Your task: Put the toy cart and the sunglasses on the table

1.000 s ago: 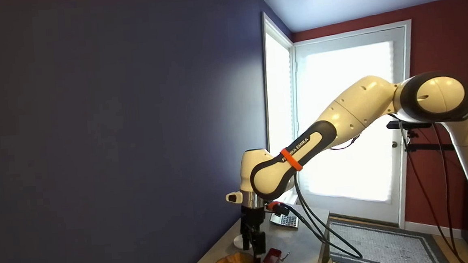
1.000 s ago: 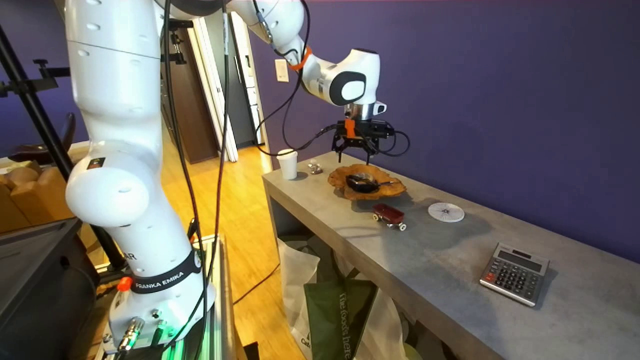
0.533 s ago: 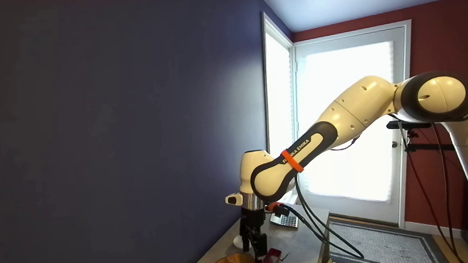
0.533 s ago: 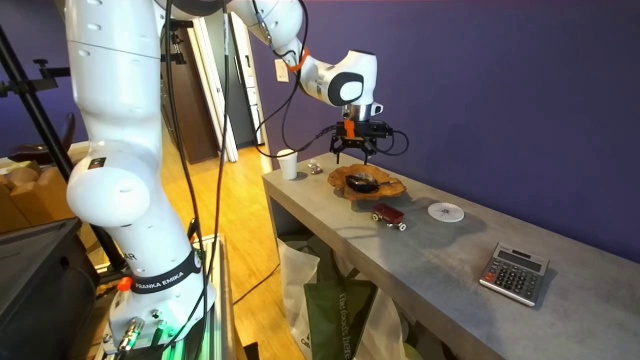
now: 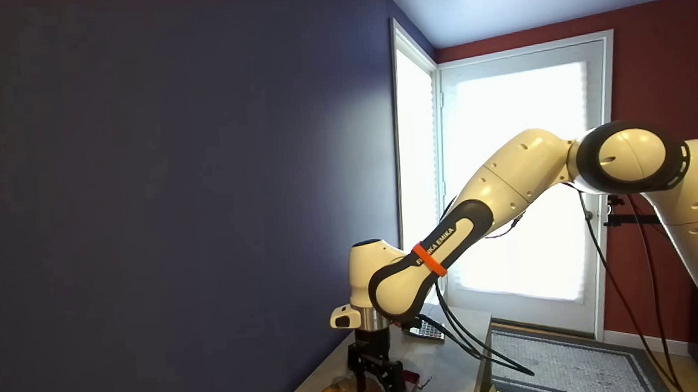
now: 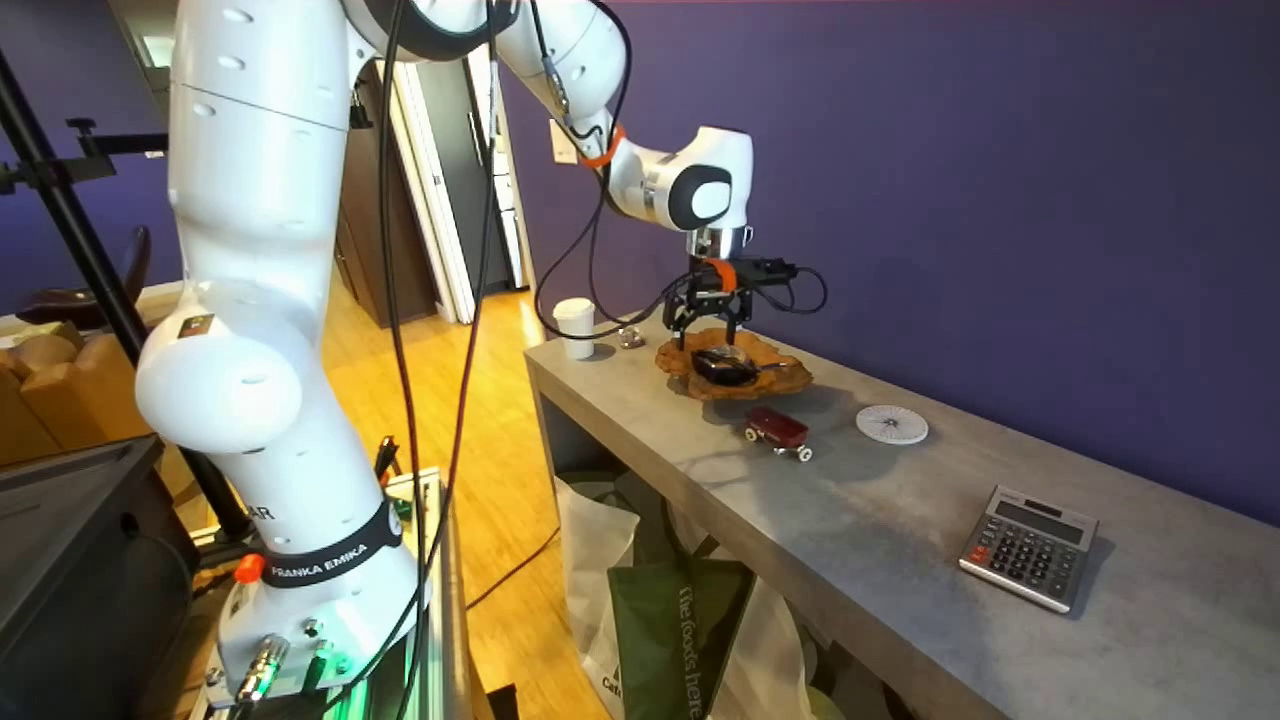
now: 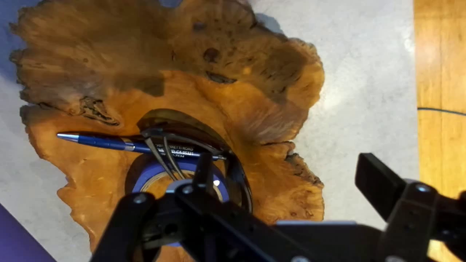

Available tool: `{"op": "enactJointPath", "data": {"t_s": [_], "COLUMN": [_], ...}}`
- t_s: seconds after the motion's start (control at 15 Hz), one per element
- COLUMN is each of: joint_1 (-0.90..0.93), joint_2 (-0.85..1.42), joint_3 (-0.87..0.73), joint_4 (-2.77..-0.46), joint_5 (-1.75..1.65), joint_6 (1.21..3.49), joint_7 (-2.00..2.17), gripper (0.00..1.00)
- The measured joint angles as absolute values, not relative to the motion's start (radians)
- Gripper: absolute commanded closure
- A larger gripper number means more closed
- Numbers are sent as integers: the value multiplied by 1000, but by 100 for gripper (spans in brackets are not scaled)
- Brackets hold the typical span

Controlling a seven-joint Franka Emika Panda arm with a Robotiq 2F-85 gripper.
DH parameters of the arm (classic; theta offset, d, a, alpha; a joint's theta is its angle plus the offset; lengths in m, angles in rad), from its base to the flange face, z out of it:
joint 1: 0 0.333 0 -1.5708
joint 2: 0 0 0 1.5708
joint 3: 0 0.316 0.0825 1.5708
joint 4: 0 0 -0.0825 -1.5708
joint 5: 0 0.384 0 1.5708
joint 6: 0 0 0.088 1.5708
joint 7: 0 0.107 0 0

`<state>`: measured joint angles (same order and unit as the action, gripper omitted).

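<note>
In an exterior view, I see the jaws hanging over a wooden bowl [image 6: 790, 377] on the table [image 6: 870, 520], the red toy cart [image 6: 777, 429] just beside it. In an exterior view, they partly hide the cart. Wrist view: sunglasses [image 7: 237, 174] in the bowl with a blue pen [image 7: 105, 142], jaws wide apart, gripping nothing!

Purple wall [image 6: 980, 240]; red wall [image 5: 668, 67] around white door [image 5: 528, 258]; bright window [image 5: 417, 155] just beside; wood floor [image 6: 510, 435]; grey rug [image 5: 577, 358].

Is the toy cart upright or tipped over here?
Upright: in an exterior view the toy cart stands on the table, with its pale wheels underneath.
</note>
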<state>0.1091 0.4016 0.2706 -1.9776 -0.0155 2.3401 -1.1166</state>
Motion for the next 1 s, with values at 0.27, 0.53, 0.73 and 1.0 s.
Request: {"op": "enactJointPath", "data": {"t_s": [0.27,0.53,0.73,1.0], "joint_1": [111,112,112,111], "joint_2": [446,486,523,560], "joint_3": [272,297,313,320], "joint_4": [-1936,-1889,-1861,-1840], "joint_5": [-66,-65,-63,-63], "joint_6": [2372,2394,2403,2437], "joint_7": [-1216,-1315,-1371,-1445], "gripper": [0,4,18,38]}}
